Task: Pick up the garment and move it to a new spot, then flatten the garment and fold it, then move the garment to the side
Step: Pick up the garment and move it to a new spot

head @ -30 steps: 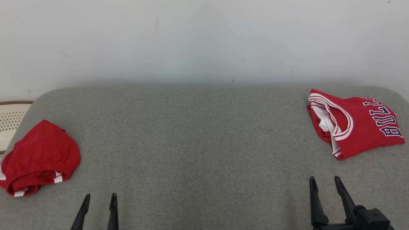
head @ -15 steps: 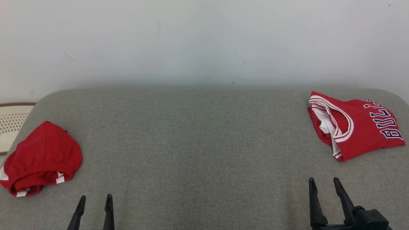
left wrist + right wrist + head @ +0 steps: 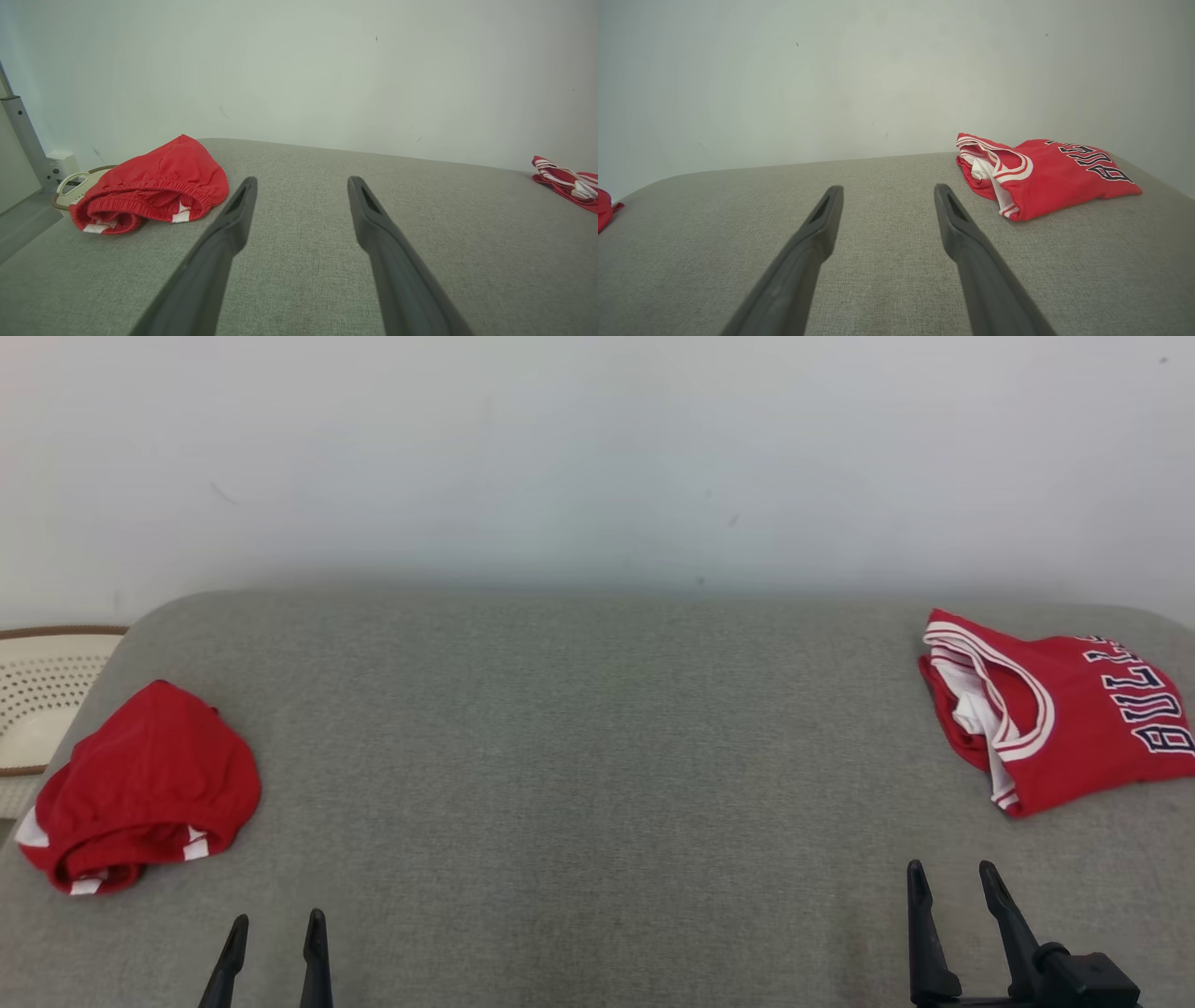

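A grey fabric-covered surface (image 3: 597, 756) with rounded far corners carries two garments, well apart. Bunched red shorts (image 3: 149, 784) with white trim lie at its left edge; a folded red jersey (image 3: 1074, 728) with dark lettering lies by its right edge, near the far corner.

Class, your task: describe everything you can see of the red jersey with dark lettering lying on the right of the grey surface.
The red jersey looks like thin sports fabric. It has white-and-red striped trim round an opening, white inner cloth showing there, and dark white-edged letters partly readable as BULL. Folded into a rough, slightly rumpled rectangle, it lies flat at the far right of the grey cushioned surface, which alone touches it. The right gripper, jaws open, sits apart, nearer the robot.
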